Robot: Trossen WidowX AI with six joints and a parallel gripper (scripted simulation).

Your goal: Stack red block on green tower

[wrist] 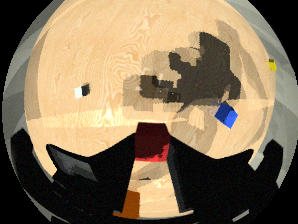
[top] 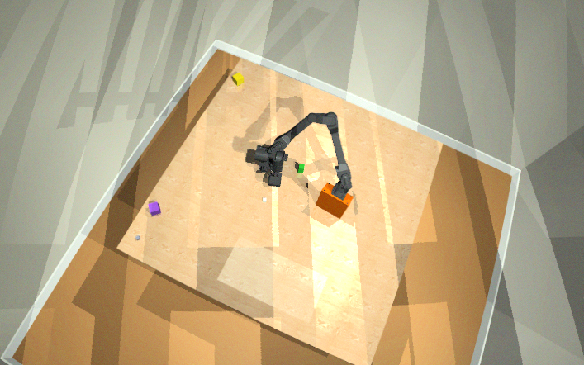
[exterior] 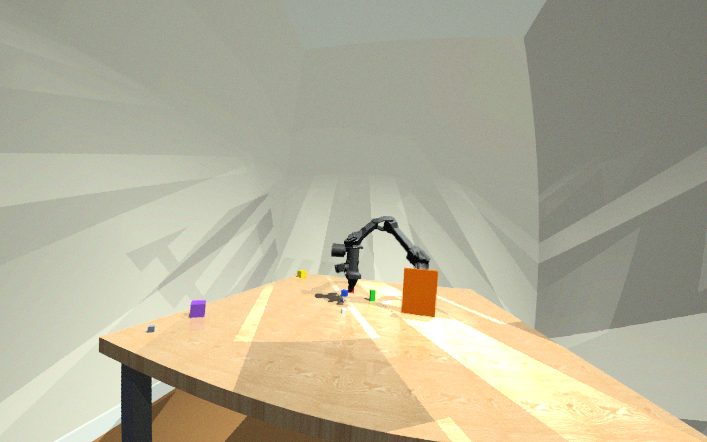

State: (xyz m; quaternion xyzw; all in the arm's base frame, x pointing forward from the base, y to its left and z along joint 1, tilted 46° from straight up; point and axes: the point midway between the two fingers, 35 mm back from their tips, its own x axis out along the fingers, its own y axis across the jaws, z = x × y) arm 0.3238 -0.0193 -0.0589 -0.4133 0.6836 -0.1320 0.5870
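Mid-table (exterior: 312, 373), pincer (wrist: 152, 163) grips red block (wrist: 152, 143).

Wooden table (exterior: 301, 378) carries purple (exterior: 197, 308), yellow (exterior: 301, 273), blue (exterior: 344, 293) cubes.

Exterior view: the arm's pedestal block (exterior: 419, 292) stands on the worktop (exterior: 312, 378), right of centre. The arm arches leftward, its tool (exterior: 351, 287) pointing down above the worktop. The tower (exterior: 372, 295) stands between tool and pedestal. A small cube (exterior: 344, 293) lies just beside the tool. Far left lie a larger cube (exterior: 197, 308) and, nearer the edge, a tiny block (exterior: 150, 328). Another cube (exterior: 301, 273) sits behind.
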